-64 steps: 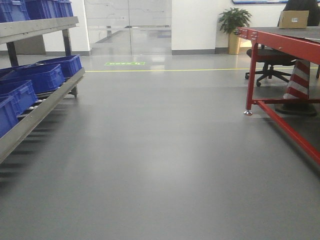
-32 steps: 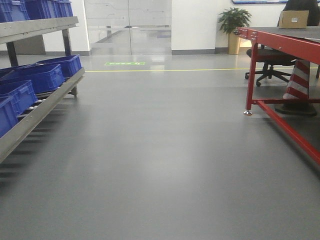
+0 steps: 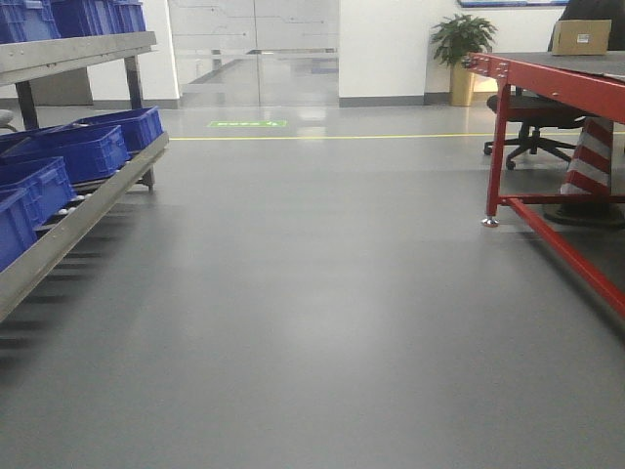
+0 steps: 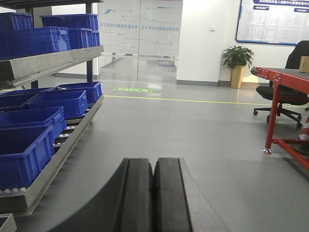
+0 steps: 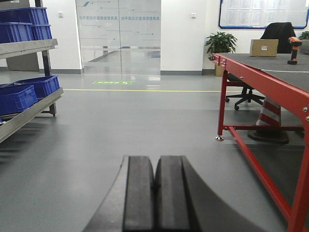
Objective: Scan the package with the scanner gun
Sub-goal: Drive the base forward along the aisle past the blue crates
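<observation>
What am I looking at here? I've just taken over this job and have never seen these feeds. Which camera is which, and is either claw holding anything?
This is a wheeled robot with two arms, each ending in a two-fingered gripper. The front view looks ahead from the body. It shows bare floor, blue crates on a rack at the left, and a red table at the right. The other two views come from cameras on the wrists. The dark paired pads at the bottom are the left gripper and the right gripper, both shut and holding nothing. In the right wrist view, the package and the scanner gun stand at the table's far end, far from both grippers.
</observation>
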`<state>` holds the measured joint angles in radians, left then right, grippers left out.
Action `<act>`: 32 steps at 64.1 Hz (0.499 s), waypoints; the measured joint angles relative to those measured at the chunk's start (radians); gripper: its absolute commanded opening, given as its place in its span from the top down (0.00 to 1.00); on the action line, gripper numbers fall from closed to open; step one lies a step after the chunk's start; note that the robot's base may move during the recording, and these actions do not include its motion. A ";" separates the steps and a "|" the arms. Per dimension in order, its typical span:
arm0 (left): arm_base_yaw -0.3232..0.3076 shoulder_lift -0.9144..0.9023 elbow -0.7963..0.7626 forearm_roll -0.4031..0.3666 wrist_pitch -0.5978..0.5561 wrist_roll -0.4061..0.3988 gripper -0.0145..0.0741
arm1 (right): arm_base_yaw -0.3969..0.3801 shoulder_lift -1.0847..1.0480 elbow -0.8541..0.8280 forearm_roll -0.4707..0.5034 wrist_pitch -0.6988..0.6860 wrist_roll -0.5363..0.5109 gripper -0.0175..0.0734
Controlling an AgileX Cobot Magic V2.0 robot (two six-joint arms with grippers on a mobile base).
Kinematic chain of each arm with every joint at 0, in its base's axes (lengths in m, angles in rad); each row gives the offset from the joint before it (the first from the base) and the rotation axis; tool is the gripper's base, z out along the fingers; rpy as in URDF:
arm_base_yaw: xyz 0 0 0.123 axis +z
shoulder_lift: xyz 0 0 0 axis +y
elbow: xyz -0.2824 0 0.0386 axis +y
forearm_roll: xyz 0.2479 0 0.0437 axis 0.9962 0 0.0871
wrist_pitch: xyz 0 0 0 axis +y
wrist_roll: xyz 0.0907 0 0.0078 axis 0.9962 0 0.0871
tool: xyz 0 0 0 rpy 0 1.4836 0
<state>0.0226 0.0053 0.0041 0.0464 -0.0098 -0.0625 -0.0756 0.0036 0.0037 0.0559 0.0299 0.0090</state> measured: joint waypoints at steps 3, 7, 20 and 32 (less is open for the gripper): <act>0.000 0.000 0.000 0.000 0.000 0.000 0.96 | 0.000 0.000 0.000 0.000 0.000 0.000 0.99; 0.000 0.000 0.000 0.000 0.000 0.000 0.96 | 0.000 0.000 0.000 0.000 0.000 0.000 0.99; 0.000 0.000 0.000 0.000 0.000 0.000 0.96 | 0.000 0.000 0.000 0.000 0.000 0.000 0.99; 0.000 0.000 0.000 0.000 0.000 0.000 0.96 | 0.000 0.000 0.000 0.000 0.000 0.000 0.99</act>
<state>0.0226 0.0053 0.0041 0.0464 -0.0098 -0.0625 -0.0756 0.0036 0.0037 0.0559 0.0299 0.0090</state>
